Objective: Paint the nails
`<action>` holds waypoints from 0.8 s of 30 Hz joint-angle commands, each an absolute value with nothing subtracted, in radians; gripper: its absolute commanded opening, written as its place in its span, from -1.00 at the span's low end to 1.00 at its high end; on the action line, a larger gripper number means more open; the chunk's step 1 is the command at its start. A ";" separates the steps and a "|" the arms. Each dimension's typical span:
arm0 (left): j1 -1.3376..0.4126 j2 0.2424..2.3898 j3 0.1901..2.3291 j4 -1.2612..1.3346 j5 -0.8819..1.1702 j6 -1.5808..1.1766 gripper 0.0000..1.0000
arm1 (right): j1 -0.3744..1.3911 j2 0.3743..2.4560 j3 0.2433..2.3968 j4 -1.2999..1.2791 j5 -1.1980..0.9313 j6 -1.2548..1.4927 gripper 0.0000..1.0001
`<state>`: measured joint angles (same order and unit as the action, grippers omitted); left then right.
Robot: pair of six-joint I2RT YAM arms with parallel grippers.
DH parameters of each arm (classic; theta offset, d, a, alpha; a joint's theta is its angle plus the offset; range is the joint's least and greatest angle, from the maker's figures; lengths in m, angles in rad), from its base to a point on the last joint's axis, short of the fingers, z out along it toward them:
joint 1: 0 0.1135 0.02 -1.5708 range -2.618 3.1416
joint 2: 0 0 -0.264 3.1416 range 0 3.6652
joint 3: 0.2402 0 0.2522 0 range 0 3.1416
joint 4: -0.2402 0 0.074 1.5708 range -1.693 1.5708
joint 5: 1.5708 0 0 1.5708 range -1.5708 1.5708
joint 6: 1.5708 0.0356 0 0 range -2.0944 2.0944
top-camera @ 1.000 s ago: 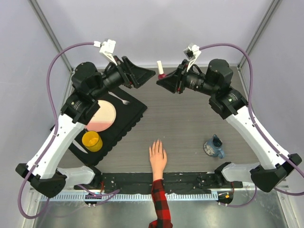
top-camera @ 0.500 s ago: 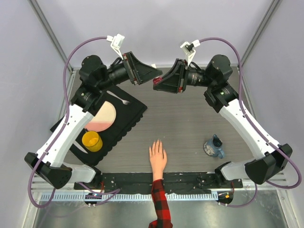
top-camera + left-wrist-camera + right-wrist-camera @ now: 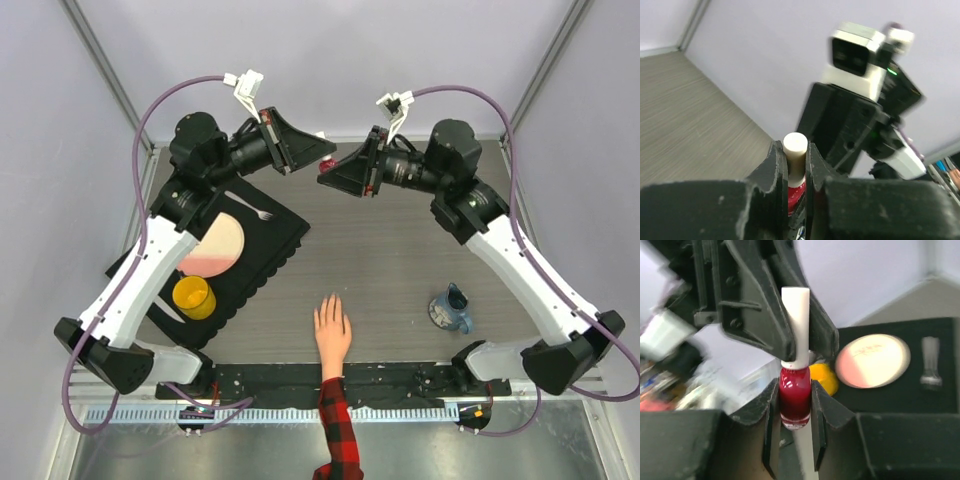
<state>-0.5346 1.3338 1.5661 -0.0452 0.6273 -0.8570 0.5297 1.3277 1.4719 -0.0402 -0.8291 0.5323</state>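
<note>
Black mat (image 3: 275, 232), left of frame: it carries a plate (image 3: 215, 246), a fork (image 3: 257, 211) and a yellow cup (image 3: 193, 297). All lie well apart from the raised arms, so the only risk is a low sweep of the left arm knocking the cup.
Left gripper (image 3: 795, 159): clamped on the white cap (image 3: 795, 143), jaws pressed to both its sides. The hold is narrow and sits low on the cap, so a twist could let the cap slide instead of turning.
Bottle (image 3: 794, 396): red, held in the air at upper centre of the top view, between the two grippers. If they pull apart off-axis, the brush could drag on the neck and drip polish onto the table (image 3: 400, 250).
Right gripper (image 3: 794, 409): grips the glass body, which is smooth and round. The bottle may spin in the jaws while the cap is turned, or tip and spill once open.
Hand (image 3: 333, 334): lies flat at lower centre, fingers pointing up the frame, well apart from the bottle.
Nails (image 3: 331, 302): at the fingertips, too small to tell whether any polish is on them. The targets are tiny, so a loaded brush may smear the skin.
Mug (image 3: 452, 311), lower right: near the right arm's path down.
</note>
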 commanded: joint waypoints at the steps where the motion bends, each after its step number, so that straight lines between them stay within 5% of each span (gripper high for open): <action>1: -0.570 1.313 1.649 -0.156 0.495 -0.775 -0.99 | 0.802 1.217 1.528 -0.295 0.147 0.191 -0.98; 4: -0.618 1.305 1.654 -0.207 0.408 -0.727 -1.00 | 1.048 1.212 1.515 -0.235 0.665 0.003 -0.98; 9: -0.647 1.312 1.661 -0.227 0.353 -0.715 -1.00 | 1.095 1.267 1.546 -0.213 0.669 -0.084 -0.99; 12: -0.647 1.304 1.667 -0.238 0.367 -0.709 -0.78 | 1.088 1.250 1.523 -0.202 0.543 -0.091 -0.98; 13: -0.647 1.299 1.666 -0.241 0.371 -0.701 -0.30 | 1.077 1.244 1.511 -0.206 0.455 -0.078 -0.99; 16: -0.638 1.267 1.640 -0.233 0.374 -0.680 0.28 | 0.964 1.220 1.496 -0.238 0.245 0.009 -0.99; 24: -0.531 1.224 1.574 -0.137 0.507 -0.773 0.47 | 0.617 1.247 1.522 -0.229 -0.581 0.265 -0.99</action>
